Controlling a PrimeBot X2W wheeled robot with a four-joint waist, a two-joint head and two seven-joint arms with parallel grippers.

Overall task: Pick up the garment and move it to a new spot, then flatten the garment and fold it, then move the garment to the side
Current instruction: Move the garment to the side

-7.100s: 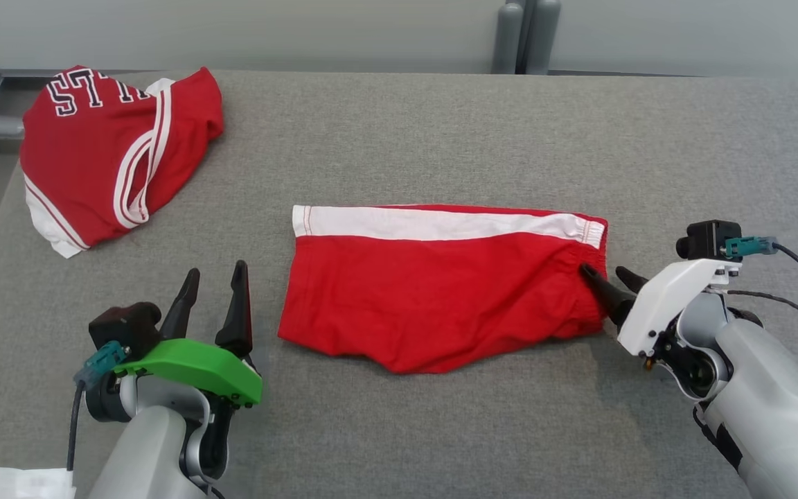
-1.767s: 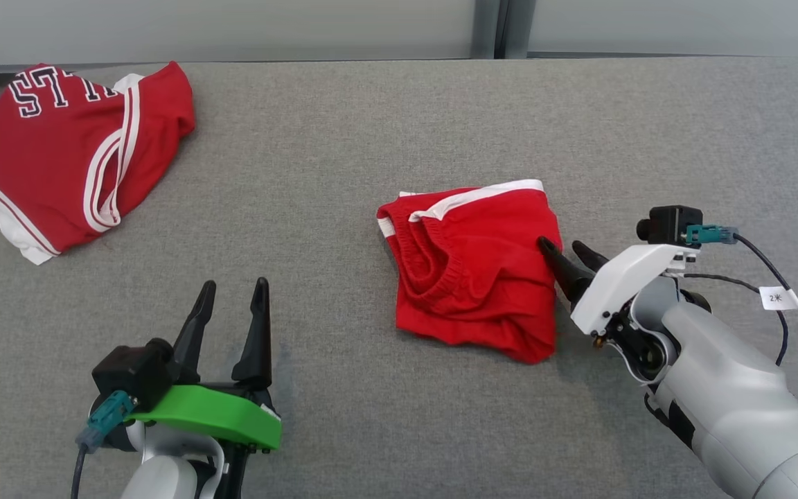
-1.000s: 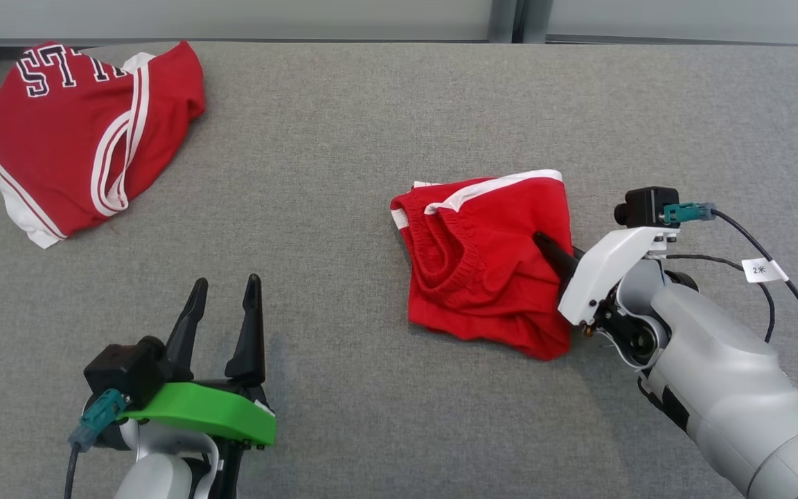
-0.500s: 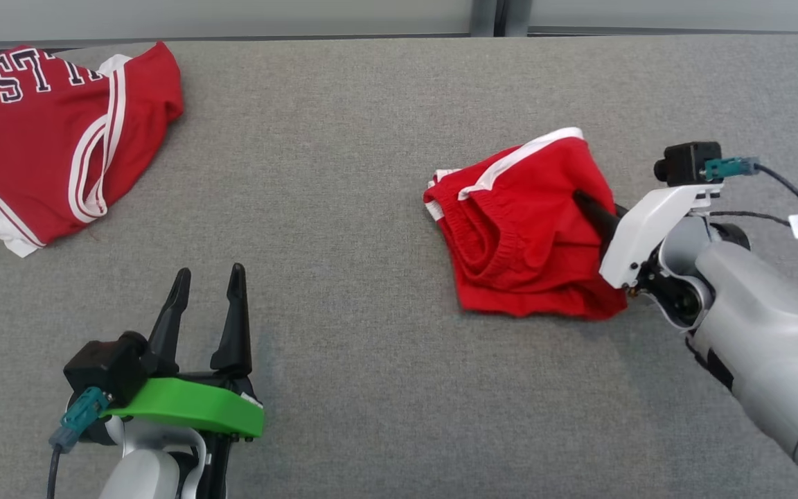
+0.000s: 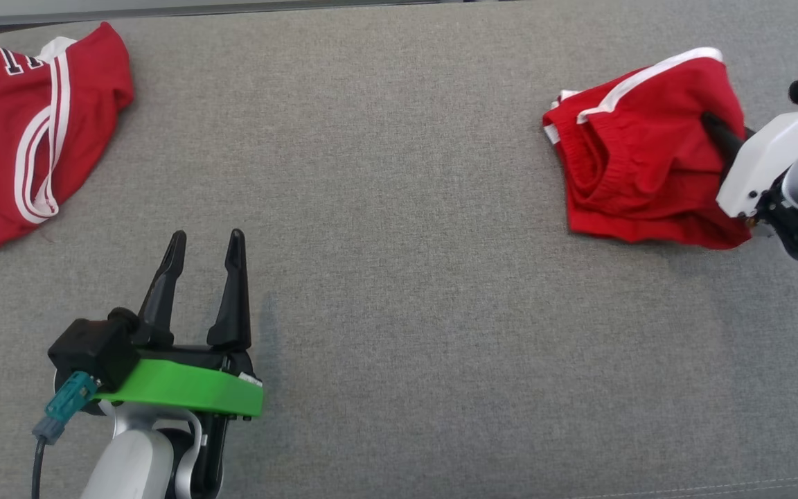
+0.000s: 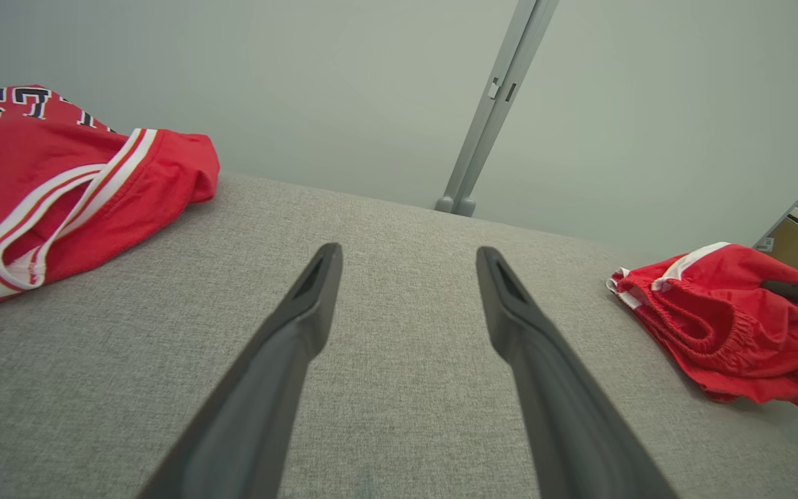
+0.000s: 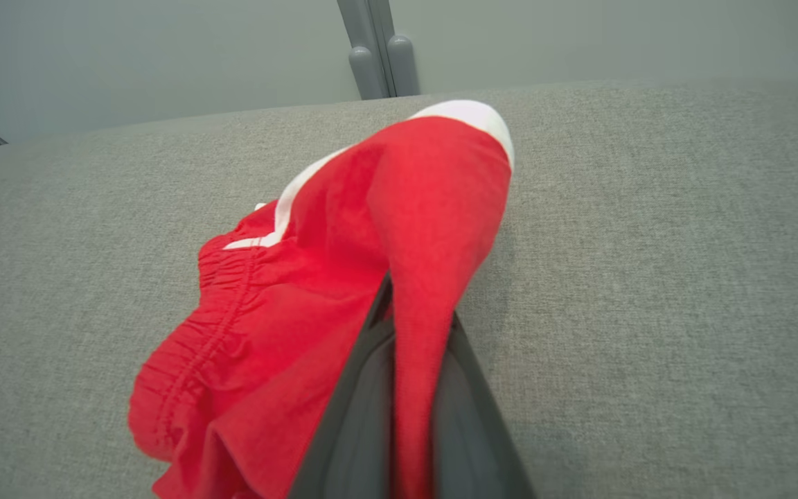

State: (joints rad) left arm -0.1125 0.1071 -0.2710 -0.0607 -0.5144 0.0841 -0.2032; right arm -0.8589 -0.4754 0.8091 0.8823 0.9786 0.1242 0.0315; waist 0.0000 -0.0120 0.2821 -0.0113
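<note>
The garment, folded red shorts (image 5: 641,159) with a white stripe, lies bunched at the far right of the grey table (image 5: 399,277). My right gripper (image 5: 711,125) is shut on its right edge. In the right wrist view a fold of the red shorts (image 7: 343,277) is pinched between the dark fingers (image 7: 364,416) and lifted a little. My left gripper (image 5: 206,239) stands open at the lower left, far from the shorts, holding nothing. The left wrist view has that open left gripper (image 6: 407,253) in front and the shorts (image 6: 717,326) at the right.
A second red garment, a jersey (image 5: 25,125) with white trim and lettering, lies crumpled at the table's far left corner, also as the jersey (image 6: 59,180) in the left wrist view. A grey post (image 6: 489,104) stands behind the table against the pale wall.
My right gripper has carried the folded shorts to the right and farther back, away from the jersey. The head view has shifted too. My left gripper stays open but has moved up a little.
</note>
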